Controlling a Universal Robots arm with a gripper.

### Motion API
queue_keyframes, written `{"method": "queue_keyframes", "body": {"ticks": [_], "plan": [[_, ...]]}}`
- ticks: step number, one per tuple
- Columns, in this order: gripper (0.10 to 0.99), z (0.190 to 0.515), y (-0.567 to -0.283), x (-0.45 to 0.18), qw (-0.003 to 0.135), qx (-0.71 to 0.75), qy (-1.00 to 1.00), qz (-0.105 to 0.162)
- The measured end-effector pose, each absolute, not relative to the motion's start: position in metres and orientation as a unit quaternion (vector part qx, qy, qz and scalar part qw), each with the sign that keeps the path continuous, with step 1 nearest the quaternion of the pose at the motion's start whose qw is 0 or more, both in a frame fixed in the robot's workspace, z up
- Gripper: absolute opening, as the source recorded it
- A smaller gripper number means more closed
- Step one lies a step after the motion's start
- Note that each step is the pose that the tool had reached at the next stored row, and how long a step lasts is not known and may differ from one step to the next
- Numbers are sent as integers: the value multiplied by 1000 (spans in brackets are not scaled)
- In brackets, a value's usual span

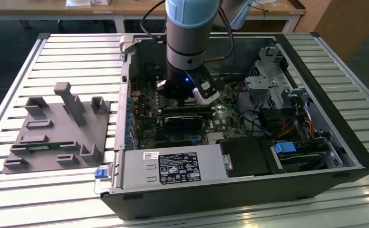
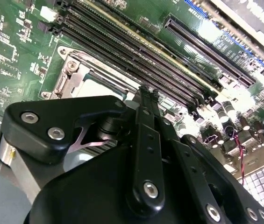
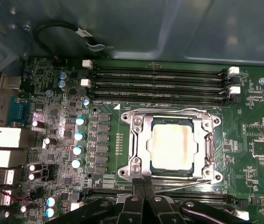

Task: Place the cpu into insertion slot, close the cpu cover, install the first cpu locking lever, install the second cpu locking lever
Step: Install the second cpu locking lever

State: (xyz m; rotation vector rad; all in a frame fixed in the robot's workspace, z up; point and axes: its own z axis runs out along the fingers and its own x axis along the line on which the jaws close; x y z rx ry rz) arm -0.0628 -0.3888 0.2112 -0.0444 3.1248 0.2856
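In the first wrist view the cpu (image 3: 171, 144) lies flat in the insertion slot (image 3: 174, 168), its pale metal top showing through the window of the cpu cover (image 3: 139, 140). The silver cover lies down over it. A thin metal locking lever (image 3: 188, 184) runs along the socket edge nearest my fingers, and another wire lever (image 3: 169, 112) runs along the opposite edge. My gripper (image 3: 143, 180) is at that near edge with its black fingers pressed together. In the second wrist view the gripper (image 2: 146, 93) stands just in front of the socket (image 2: 82, 77). In the exterior view the gripper (image 1: 188, 99) reaches down into the open computer case.
Long black memory slots (image 3: 160, 84) run beside the socket, and capacitors (image 3: 79, 135) stand on its other side. A black block (image 1: 181, 124), the power supply (image 1: 171, 168) and a drive cage (image 1: 270, 80) crowd the case. A grey fixture plate (image 1: 61, 128) lies at the exterior view's left.
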Motion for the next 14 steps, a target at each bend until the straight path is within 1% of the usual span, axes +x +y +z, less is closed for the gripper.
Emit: {"method": "queue_keyframes", "body": {"ticks": [8, 14], "plan": [[106, 210, -396, -63, 2, -14, 996, 93], [106, 207, -396, -63, 2, -14, 995, 103]]}}
